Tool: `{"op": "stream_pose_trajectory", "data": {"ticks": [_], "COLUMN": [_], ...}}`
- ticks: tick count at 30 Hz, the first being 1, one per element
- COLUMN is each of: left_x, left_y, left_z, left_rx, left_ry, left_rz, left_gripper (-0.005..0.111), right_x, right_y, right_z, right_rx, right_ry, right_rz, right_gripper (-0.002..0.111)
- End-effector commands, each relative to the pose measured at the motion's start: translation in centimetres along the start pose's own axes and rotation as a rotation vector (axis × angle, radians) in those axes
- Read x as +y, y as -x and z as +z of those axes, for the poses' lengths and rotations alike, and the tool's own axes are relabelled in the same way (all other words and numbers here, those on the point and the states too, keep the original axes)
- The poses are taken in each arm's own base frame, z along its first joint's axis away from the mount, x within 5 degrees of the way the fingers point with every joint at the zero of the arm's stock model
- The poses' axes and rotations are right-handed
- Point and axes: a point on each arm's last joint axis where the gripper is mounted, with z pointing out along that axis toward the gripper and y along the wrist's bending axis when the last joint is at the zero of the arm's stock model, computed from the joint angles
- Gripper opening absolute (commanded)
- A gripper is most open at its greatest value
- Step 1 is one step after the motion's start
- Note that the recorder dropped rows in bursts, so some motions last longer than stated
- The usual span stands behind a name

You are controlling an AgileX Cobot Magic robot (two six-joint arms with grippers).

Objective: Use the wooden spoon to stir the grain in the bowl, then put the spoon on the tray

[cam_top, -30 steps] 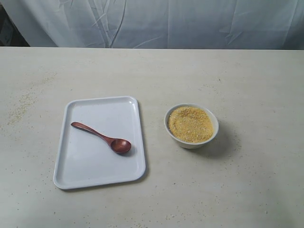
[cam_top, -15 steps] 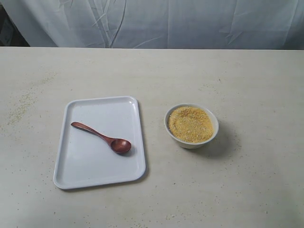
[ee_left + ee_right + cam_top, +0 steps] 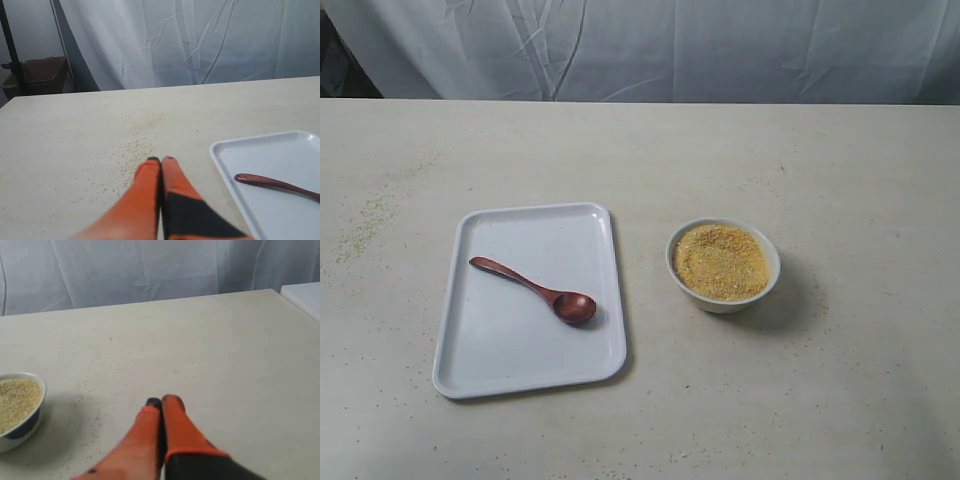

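The dark reddish wooden spoon [image 3: 538, 290] lies on the white tray [image 3: 510, 370], handle toward the back left, bowl end near the tray's right rim. To the tray's right stands the small white bowl [image 3: 722, 300], filled with yellow grain [image 3: 721, 261]. Neither gripper shows in the exterior view. In the left wrist view my left gripper [image 3: 160, 160] is shut and empty over the bare table, with the tray [image 3: 225, 155] and spoon handle [image 3: 275, 183] off to one side. My right gripper [image 3: 162, 401] is also shut and empty, the bowl [image 3: 27, 427] some way off.
Loose grains are scattered on the table [image 3: 650, 160] left of the tray [image 3: 365, 225] and ahead of the left gripper [image 3: 137, 147]. A white curtain [image 3: 650, 45] hangs behind the table. A cardboard box [image 3: 37, 75] stands beyond the table's far edge.
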Motion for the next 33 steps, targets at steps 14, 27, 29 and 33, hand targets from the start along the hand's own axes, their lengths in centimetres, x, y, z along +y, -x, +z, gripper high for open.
{"op": "stream_pose_trajectory", "data": {"ticks": [14,27,29,33], "left_x": [-0.02,-0.02,-0.02,-0.02], "left_y": [0.08,0.08,0.08,0.08], "left_z": [-0.01,-0.01,-0.01,-0.01], "left_rx": [-0.016,-0.016,-0.016,-0.016], "left_ry": [-0.003,-0.004,-0.004,-0.004], "left_rz": [-0.001,-0.003,-0.003,-0.003], "left_gripper": [0.0,0.0,0.0,0.0], "right_x": [0.18,0.18,0.18,0.18], "right_y": [-1.12,-1.12,-1.12,-1.12], "right_z": [0.58,0.58,0.58,0.58], "right_rx": [-0.014,-0.014,-0.014,-0.014], "right_ry": [0.029,0.029,0.029,0.029], "right_rz": [0.007,0.007,0.007,0.007], "right_gripper": [0.0,0.0,0.0,0.0]}}
